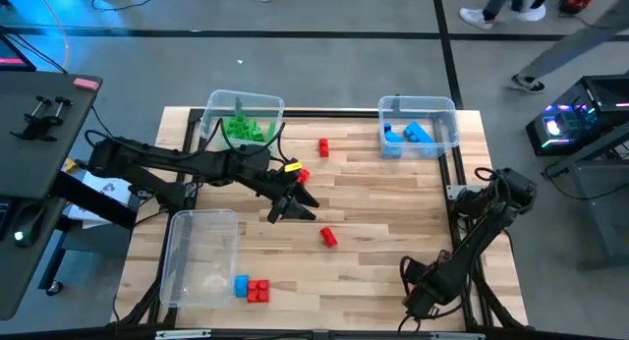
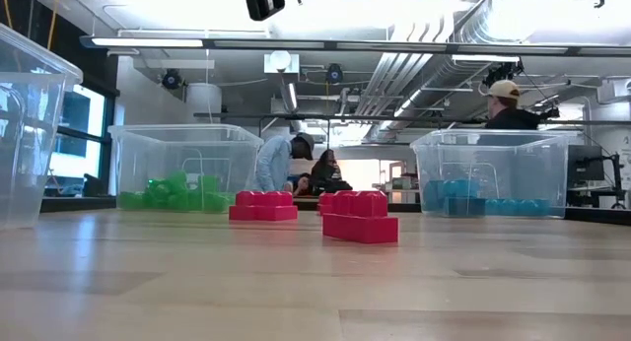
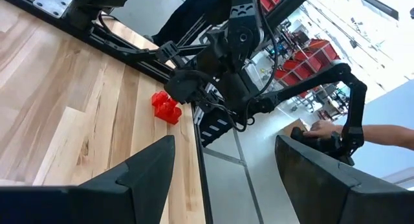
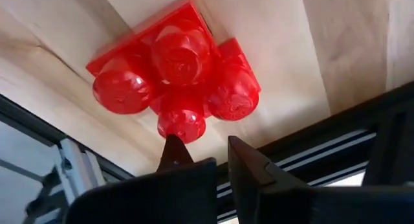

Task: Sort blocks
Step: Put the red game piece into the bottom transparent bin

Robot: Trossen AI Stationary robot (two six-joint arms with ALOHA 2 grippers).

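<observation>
My left gripper (image 1: 295, 206) is open and empty over the table's middle; it also shows in the left wrist view (image 3: 226, 166). A red block (image 1: 328, 238) lies on the table just to its right. Two more red blocks (image 1: 323, 146) (image 1: 302, 176) lie farther back. My right gripper (image 4: 207, 146) is at the near right corner, its fingers almost together with nothing between them. Just past its tips a red studded block (image 4: 174, 72) lies on the table; it also shows in the left wrist view (image 3: 166, 107). Green blocks (image 1: 246, 130) and blue blocks (image 1: 417, 134) lie in clear bins. My right gripper has one fingertip (image 4: 173, 143) right at a stud (image 4: 182, 123) of the red block, which lies flat on the table, studs toward the camera. Whether the fingertip touches the stud I cannot tell.
A clear bin (image 1: 201, 256) stands at the near left, with a blue block (image 1: 241, 286) and a red block (image 1: 258, 291) beside it. A black frame rail (image 4: 310, 153) runs along the table edge by my right gripper. People are in the room behind the table (image 2: 508, 104).
</observation>
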